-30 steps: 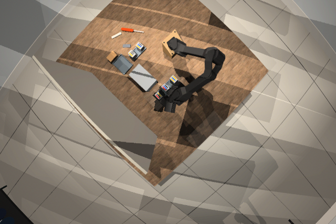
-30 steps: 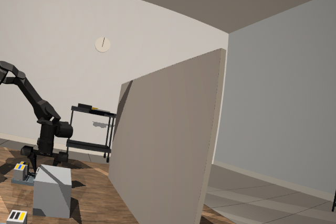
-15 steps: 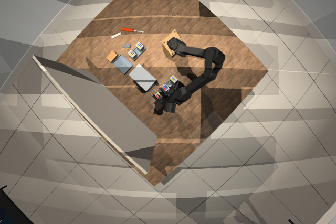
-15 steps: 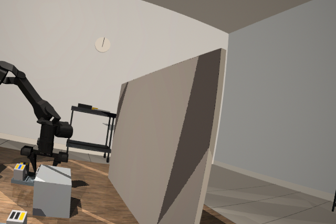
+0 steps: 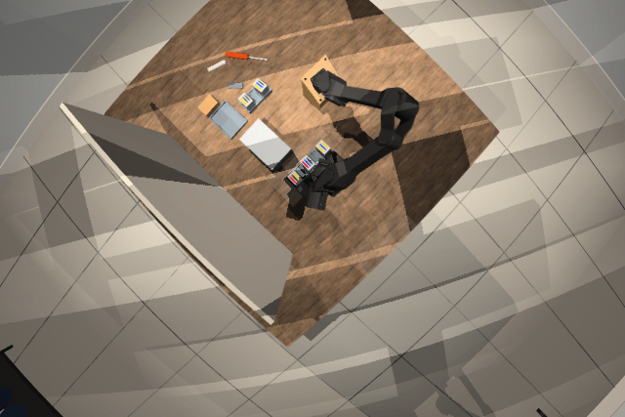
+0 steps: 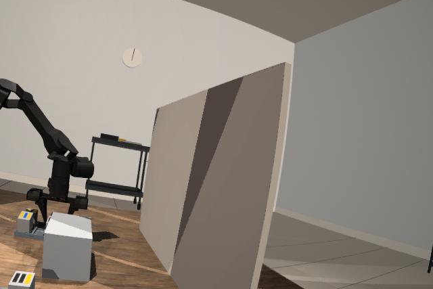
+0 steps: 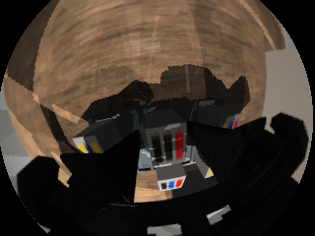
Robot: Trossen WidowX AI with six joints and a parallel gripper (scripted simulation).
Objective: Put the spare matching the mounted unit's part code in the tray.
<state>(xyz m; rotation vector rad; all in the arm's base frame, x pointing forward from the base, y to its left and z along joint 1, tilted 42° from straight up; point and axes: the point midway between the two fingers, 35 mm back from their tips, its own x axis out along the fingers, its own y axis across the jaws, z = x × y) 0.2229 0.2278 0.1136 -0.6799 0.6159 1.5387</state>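
My gripper (image 5: 309,170) (image 7: 163,129) is open, its fingers low on either side of the middle block (image 5: 307,162) (image 7: 167,143) of the near row. Contact cannot be told. Between the fingers a label with black, black and red stripes shows; a smaller black, blue and red label shows below it. The row's base (image 6: 26,233) also bears a yellow-blue-yellow block (image 5: 322,147) (image 6: 26,220) and a red-and-yellow block (image 5: 293,178). A second base (image 5: 256,95) carries a blue-and-yellow block (image 5: 260,85) and a black-black-yellow block (image 5: 245,101) (image 6: 21,279). The shallow grey tray (image 5: 228,119) is empty.
A tall grey-white box (image 5: 265,144) (image 6: 67,256) stands between the near row and the tray. An orange block (image 5: 207,105), a small grey piece (image 5: 235,85), a white stick (image 5: 216,65) and a screwdriver (image 5: 236,55) lie beyond. A large upright panel (image 5: 201,221) (image 6: 237,174) borders the table.
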